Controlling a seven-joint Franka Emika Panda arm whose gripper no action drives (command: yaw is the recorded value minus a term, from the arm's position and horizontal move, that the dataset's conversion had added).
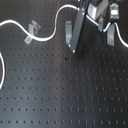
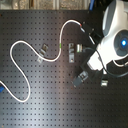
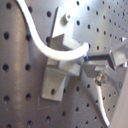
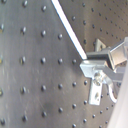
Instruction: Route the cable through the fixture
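There is one long white cable (image 2: 30, 47), one robot arm (image 2: 111, 37) with one gripper (image 1: 102, 20), one black board full of holes (image 2: 50, 95), and three little metal clips (image 2: 43, 52) that I can count on it.

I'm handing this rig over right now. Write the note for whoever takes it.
Hand: shut on the cable, beside a metal clip in the first wrist view.
Cable: snakes across the black breadboard in both exterior views, running past the left clip in the first exterior view.
Done: cable grasped and brought to a clip.
Left: whether it is seated in any clip cannot be told; routing looks unfinished.
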